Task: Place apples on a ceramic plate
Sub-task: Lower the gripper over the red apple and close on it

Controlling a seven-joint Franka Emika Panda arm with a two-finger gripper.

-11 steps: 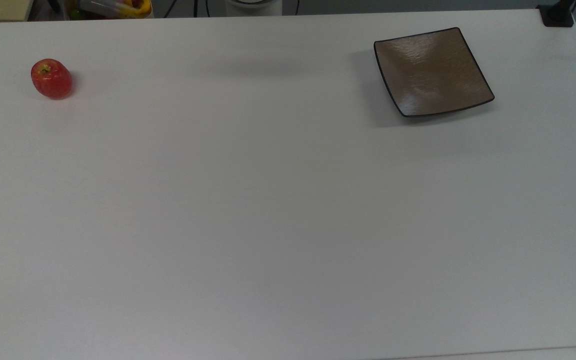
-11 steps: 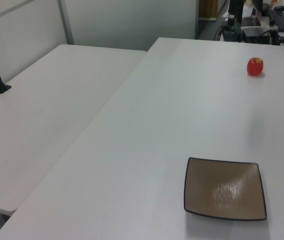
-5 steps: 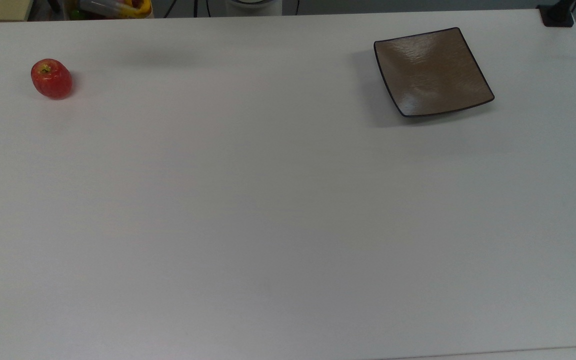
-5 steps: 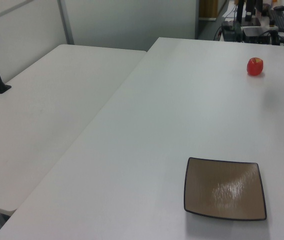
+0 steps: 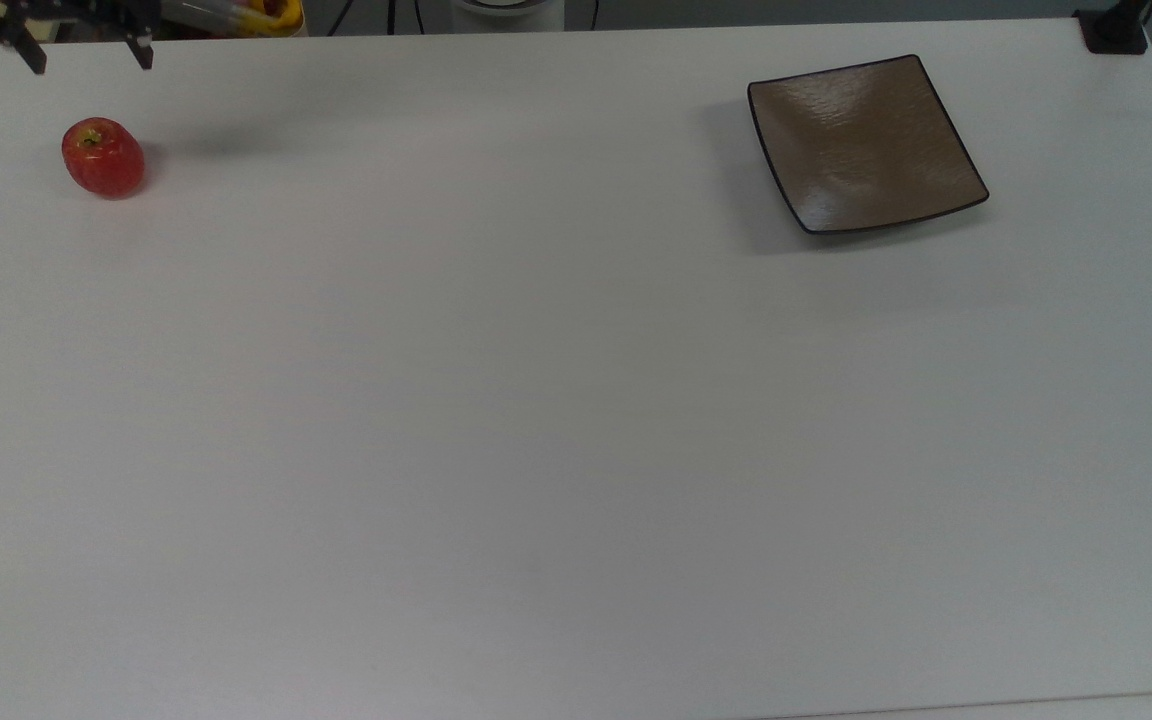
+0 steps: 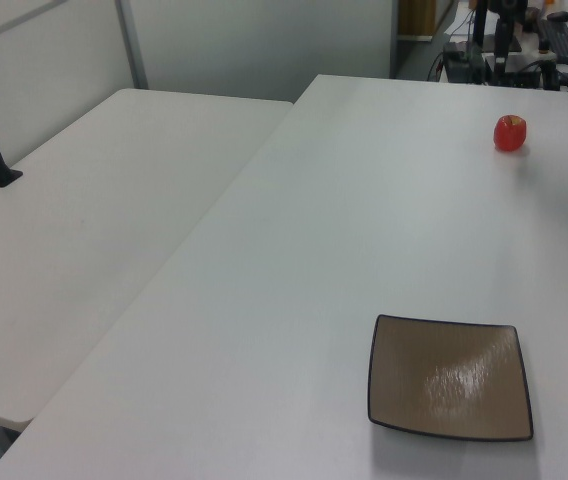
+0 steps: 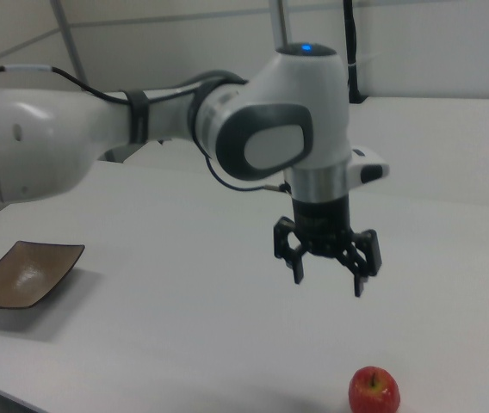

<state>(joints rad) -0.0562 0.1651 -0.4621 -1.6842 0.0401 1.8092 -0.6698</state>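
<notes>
The claw has swung into the top view's upper left corner since a second ago, and now hangs above the white surface just past the apple. In the right view the claw is spread wide and holds nothing, with the apple resting on the surface below it. The ceramic plate sits bare, well apart from the apple, toward the top view's upper right; neither has shifted.
</notes>
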